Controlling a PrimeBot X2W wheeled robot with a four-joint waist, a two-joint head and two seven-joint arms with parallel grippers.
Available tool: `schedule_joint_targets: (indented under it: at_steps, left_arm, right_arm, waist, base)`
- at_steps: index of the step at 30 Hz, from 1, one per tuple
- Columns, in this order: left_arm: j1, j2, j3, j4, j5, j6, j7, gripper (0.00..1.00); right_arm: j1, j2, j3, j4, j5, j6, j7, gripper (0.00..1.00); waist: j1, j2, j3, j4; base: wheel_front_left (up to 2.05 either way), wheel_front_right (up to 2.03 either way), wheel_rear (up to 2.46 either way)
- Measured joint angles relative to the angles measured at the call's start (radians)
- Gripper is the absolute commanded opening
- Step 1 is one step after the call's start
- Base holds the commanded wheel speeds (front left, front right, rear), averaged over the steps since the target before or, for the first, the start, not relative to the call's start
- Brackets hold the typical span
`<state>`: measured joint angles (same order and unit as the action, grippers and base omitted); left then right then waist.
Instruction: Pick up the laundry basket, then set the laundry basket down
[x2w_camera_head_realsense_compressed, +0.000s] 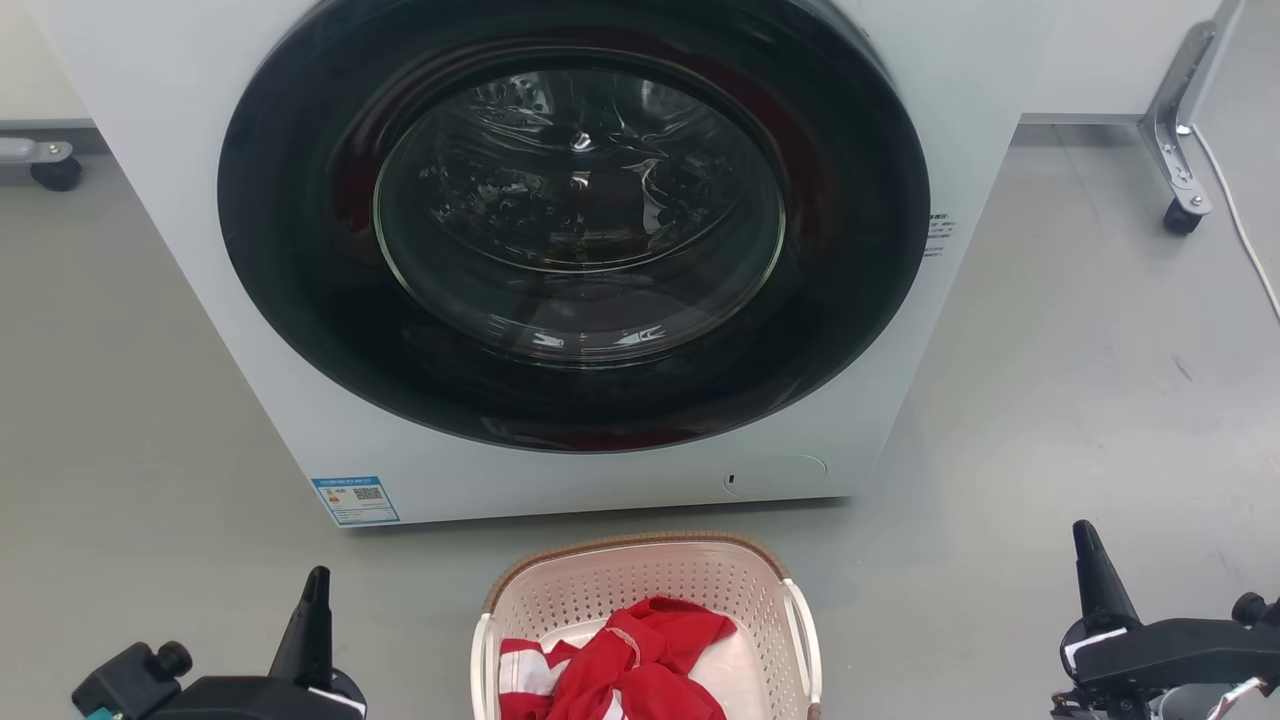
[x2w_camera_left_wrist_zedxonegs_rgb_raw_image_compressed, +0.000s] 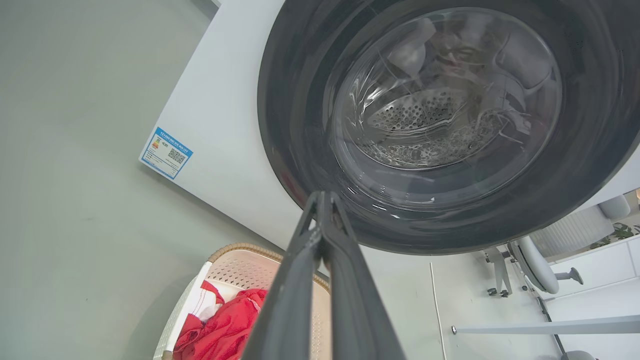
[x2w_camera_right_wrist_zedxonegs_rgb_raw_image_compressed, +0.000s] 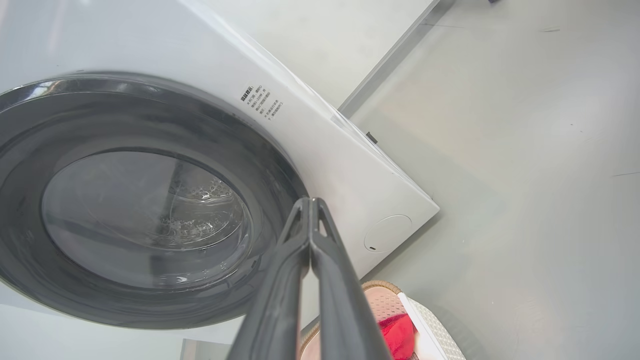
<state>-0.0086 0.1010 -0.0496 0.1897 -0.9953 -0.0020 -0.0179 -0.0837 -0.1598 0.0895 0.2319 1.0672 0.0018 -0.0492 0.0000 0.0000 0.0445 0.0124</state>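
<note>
The laundry basket (x2w_camera_head_realsense_compressed: 640, 585) stands on the grey floor just before the washing machine, cream with perforated walls, a brown woven rim and white side handles. Red and white clothes (x2w_camera_head_realsense_compressed: 630, 665) lie in it. My left gripper (x2w_camera_head_realsense_compressed: 316, 585) is shut and empty, well to the basket's left. My right gripper (x2w_camera_head_realsense_compressed: 1085, 540) is shut too, far to the basket's right. In the left wrist view the shut left gripper (x2w_camera_left_wrist_zedxonegs_rgb_raw_image_compressed: 322, 197) points at the machine door, the basket (x2w_camera_left_wrist_zedxonegs_rgb_raw_image_compressed: 240, 265) below it. In the right wrist view the right gripper (x2w_camera_right_wrist_zedxonegs_rgb_raw_image_compressed: 311, 202) is shut, the basket (x2w_camera_right_wrist_zedxonegs_rgb_raw_image_compressed: 385, 300) at the bottom.
A white front-loading washing machine (x2w_camera_head_realsense_compressed: 420, 450) with a dark round glass door (x2w_camera_head_realsense_compressed: 575, 215) stands right behind the basket. A castor (x2w_camera_head_realsense_compressed: 55, 172) sits at the far left and a metal leg on a wheel (x2w_camera_head_realsense_compressed: 1185, 210) with a white cable at the far right.
</note>
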Motion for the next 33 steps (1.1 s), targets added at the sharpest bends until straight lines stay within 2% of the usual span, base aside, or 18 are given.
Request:
schedule_joint_targets:
  at_steps: [33]
  left_arm:
    - [-0.05, -0.041, 0.102, 0.075, -0.436, -0.089, 0.096, 0.0]
  right_arm:
    - [-0.006, 0.082, -0.161, 0.048, 0.385, 0.085, 0.119, 0.0]
  waist:
    - [0.0001, 0.0, -0.031, -0.009]
  base:
    - [0.0, 0.0, 0.0]
